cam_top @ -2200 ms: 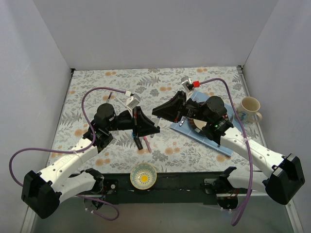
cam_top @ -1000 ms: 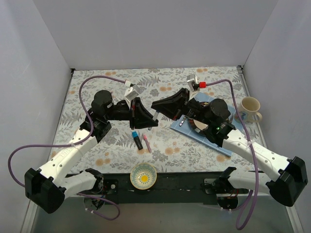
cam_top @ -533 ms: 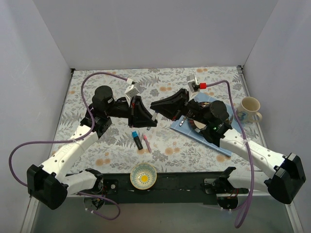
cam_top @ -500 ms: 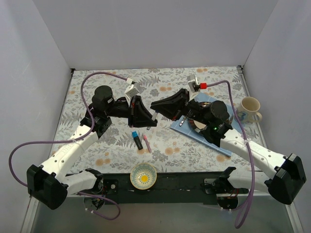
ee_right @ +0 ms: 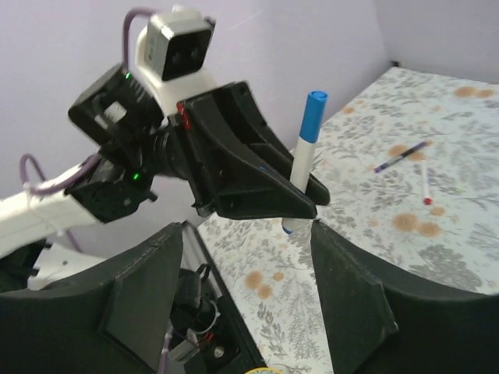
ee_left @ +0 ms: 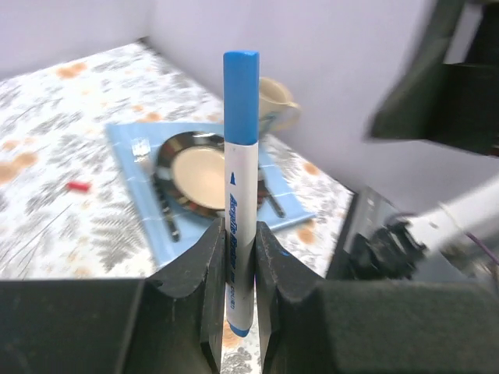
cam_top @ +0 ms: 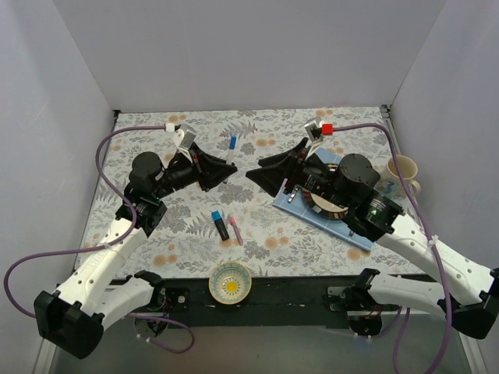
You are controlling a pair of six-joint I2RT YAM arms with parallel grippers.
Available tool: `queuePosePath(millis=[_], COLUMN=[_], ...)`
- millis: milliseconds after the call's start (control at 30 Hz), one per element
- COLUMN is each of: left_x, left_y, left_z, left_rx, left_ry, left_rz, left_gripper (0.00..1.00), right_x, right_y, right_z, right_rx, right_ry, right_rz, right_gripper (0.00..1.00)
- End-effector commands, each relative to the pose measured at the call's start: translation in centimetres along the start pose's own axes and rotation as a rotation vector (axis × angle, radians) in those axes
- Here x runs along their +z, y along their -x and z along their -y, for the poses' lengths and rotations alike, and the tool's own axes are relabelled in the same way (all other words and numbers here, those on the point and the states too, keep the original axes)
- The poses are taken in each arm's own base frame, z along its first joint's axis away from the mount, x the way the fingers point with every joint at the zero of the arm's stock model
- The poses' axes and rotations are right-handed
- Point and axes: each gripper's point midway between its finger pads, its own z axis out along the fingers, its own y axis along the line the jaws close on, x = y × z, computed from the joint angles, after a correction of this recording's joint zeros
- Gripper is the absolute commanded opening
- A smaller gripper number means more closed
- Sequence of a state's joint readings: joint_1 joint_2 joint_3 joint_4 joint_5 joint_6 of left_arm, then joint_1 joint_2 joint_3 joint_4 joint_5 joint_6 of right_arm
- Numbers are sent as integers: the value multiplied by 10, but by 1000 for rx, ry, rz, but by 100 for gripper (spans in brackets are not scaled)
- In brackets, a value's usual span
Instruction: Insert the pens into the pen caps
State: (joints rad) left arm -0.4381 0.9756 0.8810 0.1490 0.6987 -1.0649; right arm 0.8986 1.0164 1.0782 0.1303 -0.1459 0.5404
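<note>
**Table (cam_top: 351, 125), both arms raised over its middle.** The left gripper (ee_left: 238, 241) and right gripper (ee_right: 246, 232) face each other, near but apart. A mat (ee_left: 129, 181) with a plate (ee_left: 168, 160) lies at the right, and a mug (cam_top: 401, 170) stands beyond it.

**Left gripper.** Its jaws are narrow and clamped on the lower barrel of a white pen (ee_left: 241, 183), which it holds upright above the table. A blue cap (ee_left: 241, 93) sits on the pen's top end and appears seated flush with the barrel.

**Right gripper.** Its jaws are spread wide and hold nothing. It is level with the held pen but not touching it.

**Loose pieces.**
- A black marker (cam_top: 221, 225) and a pink pen (cam_top: 235, 231) lie side by side on the table, toward the near edge between the arms.
- A dark-blue pen (ee_right: 401, 156) and a red-tipped pen (ee_right: 426, 187) lie farther off.
- A red cap (ee_left: 78, 185) rests on the table beside the mat.

**Step in hand (judgement).** One pen looks capped, and the pair of grippers is at the end of that insertion.

**Next move (judgement).** The left gripper should lower the capped pen to a free patch of table and let go. Each gripper then takes one part of the next pair, a loose pen and its matching cap. The two axes must be lined up before pushing, since a small tilt would jam the tip on the cap's rim.
</note>
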Motion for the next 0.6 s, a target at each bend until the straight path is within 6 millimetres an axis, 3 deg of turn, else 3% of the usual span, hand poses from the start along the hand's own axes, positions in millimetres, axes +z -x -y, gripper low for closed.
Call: queuePosePath(millis=[0, 67, 133, 200, 400, 567], left_x=[-19, -32, -48, -55, -100, -121], left_y=[-34, -64, -91, -121, -179, -236], left_z=[-70, -98, -119, -126, -159, -161], left_rx=[-143, -277, -366, -449, -616, -731], left_ry=[386, 565, 717, 772, 1119, 1229], left_rz=[1, -41, -80, -130, -193, -328], left_gripper=[0, 0, 0, 0, 0, 5], right_x=[-29, -37, -43, -46, -49, -46], right_y=[25, 16, 4, -3, -19, -28], right_z=[35, 51, 59, 66, 82, 83], right_rx=[-10, 20, 20, 18, 8, 4], right_ry=[-264, -342, -364, -386, -461, -448], right_rz=[99, 99, 86, 76, 11, -21], right_gripper=[80, 92, 92, 92, 91, 91])
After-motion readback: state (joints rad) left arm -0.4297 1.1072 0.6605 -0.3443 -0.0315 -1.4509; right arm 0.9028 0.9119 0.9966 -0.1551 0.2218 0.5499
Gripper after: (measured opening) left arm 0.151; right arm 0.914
